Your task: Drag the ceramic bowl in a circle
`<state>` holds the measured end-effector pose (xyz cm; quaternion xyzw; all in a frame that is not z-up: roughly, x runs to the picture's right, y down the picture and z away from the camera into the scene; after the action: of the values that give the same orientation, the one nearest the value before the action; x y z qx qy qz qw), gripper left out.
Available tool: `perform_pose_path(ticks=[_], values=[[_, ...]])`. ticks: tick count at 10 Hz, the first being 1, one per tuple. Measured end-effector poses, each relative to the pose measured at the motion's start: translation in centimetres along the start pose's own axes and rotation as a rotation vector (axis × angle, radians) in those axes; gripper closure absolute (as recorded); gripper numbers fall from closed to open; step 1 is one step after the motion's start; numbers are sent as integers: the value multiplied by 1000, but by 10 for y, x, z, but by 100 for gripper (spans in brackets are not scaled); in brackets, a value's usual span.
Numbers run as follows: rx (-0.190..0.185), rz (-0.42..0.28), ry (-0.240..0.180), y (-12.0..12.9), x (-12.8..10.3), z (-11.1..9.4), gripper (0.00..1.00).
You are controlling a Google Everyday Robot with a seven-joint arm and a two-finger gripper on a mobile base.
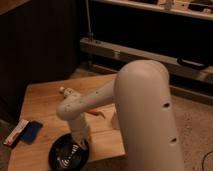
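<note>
The ceramic bowl is a shallow glossy black bowl with whitish marks inside. It sits at the front edge of the wooden table, left of centre. My gripper reaches down from the white arm onto the bowl's right rim and touches it. The small white cup is mostly hidden behind my arm.
A flat blue rectangular object and a white strip lie at the table's left edge. A dark shelf unit with a metal rail stands behind the table. Carpeted floor lies to the right.
</note>
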<state>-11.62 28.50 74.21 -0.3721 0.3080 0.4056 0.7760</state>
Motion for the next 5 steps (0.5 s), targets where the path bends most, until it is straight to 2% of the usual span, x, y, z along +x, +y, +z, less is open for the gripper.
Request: perform_pose_path(ticks=[2,5], values=[[2,-41,-41,13,-18,-16,100],[-22,-41,-86,1,-47,-30,100]])
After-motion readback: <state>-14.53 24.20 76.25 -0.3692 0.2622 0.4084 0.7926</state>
